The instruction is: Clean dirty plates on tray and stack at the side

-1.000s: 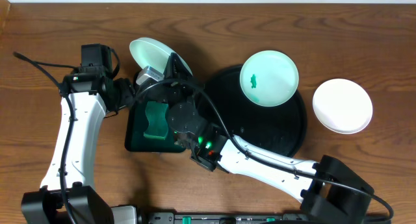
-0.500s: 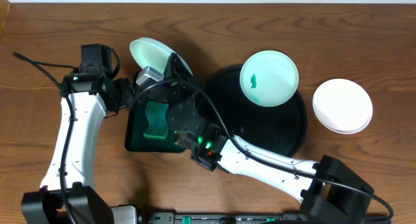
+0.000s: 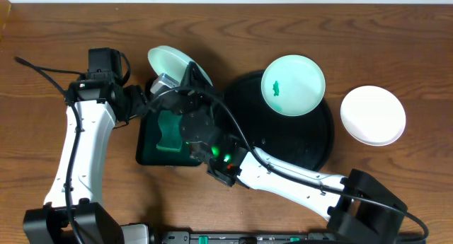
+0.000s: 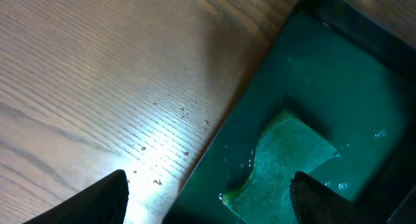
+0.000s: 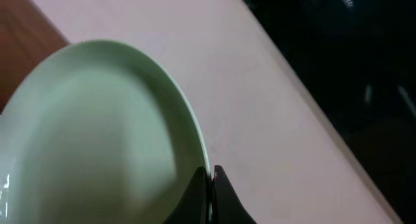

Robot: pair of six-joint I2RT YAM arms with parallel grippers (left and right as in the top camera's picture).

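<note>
right claw (image 5: 209, 180) was pinched shut on the rim of a pale green plate (image 5: 97, 133), held tilted beyond the far edge of the small green tray (image 3: 147, 153); left claw (image 4: 208, 178) hung beside it, jaws wide apart by that tray's left edge. off to the right claw's right, a smeared plate (image 3: 294, 85) lay on the black tray (image 3: 290, 141), and further that way a white plate (image 3: 373, 115) sat on the surface (image 3: 71, 32).
</note>
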